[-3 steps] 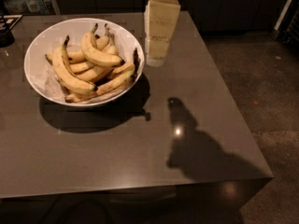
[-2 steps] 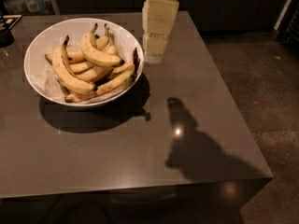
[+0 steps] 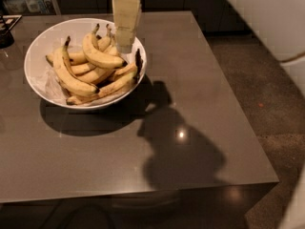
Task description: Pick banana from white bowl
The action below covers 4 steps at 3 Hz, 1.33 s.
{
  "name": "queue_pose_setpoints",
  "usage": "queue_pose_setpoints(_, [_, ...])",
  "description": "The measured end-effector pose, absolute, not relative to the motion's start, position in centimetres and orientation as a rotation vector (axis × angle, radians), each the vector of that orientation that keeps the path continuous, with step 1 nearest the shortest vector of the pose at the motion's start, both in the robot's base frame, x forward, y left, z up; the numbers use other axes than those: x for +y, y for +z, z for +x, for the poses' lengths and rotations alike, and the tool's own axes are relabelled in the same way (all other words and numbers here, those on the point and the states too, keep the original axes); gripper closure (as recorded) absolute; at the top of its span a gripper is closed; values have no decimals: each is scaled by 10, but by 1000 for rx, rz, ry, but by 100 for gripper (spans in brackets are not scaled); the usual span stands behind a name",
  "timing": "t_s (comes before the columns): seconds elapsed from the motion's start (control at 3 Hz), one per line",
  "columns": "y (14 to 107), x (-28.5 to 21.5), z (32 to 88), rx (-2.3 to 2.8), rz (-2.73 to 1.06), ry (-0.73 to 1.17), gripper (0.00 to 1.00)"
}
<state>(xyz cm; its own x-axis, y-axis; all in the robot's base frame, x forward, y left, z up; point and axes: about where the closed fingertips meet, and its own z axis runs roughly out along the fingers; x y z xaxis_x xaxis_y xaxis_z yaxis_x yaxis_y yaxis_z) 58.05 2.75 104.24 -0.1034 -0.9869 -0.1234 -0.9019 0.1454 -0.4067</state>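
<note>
The white bowl sits at the far left of the dark grey table. It holds several yellow bananas with brown tips, piled lengthwise. My gripper hangs down from the top of the view over the bowl's right side, its pale tip just above the bananas near the right rim.
A dark object stands at the table's far left edge. The table's front edge and right edge drop to a speckled floor. Part of my white body fills the upper right. Dark cabinets line the back.
The gripper has moved left, from beside the bowl's right rim to over the bananas inside it. The view has not shifted and the bowl sits where it was.
</note>
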Motion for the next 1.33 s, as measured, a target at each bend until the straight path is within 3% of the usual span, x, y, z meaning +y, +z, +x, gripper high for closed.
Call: queue_pose_setpoints(1.33, [979,96,606,2143,-1851,-329,0])
